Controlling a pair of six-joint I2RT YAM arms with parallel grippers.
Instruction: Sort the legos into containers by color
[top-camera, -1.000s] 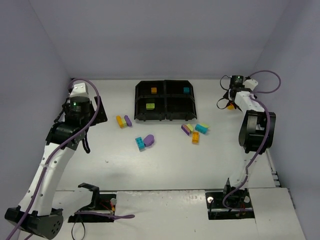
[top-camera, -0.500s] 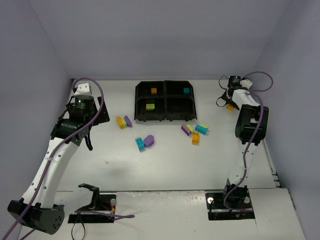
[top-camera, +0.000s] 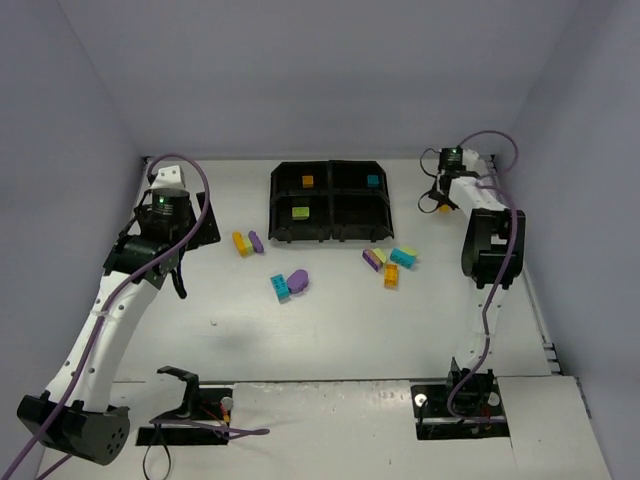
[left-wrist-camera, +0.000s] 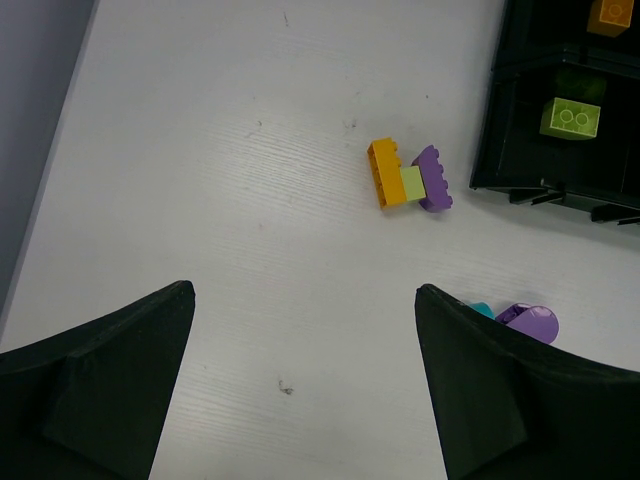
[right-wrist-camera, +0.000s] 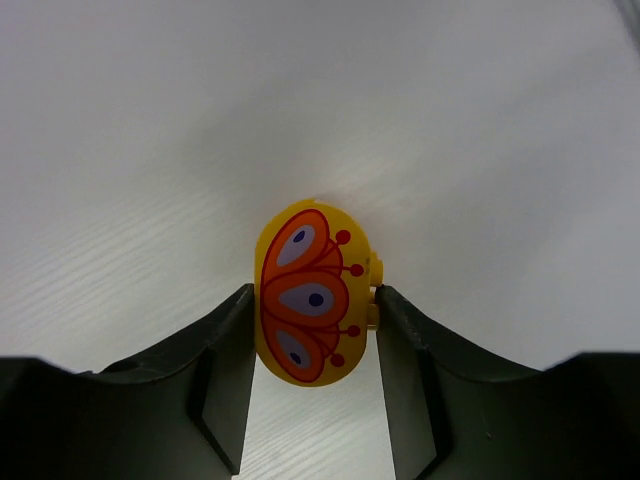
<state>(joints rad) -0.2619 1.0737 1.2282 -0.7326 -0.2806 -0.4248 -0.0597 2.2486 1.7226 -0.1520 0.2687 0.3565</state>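
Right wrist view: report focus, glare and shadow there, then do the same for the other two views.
Right wrist: the printed yellow piece is sharp, the dark fingers beside it softer, the table a dull grey blur behind it. Left wrist: the joined bricks are crisp, the near fingers blurred silhouettes, the tray interior murky. Top external: even light, only faint shadows, loose bricks tiny.

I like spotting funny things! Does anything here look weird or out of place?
Yes. The yellow piece between the right gripper's fingers has a painted orange pattern, which no other one shows. Also, left of the tray, an orange brick, a yellow-green brick and a purple brick look joined together, mixing colors.
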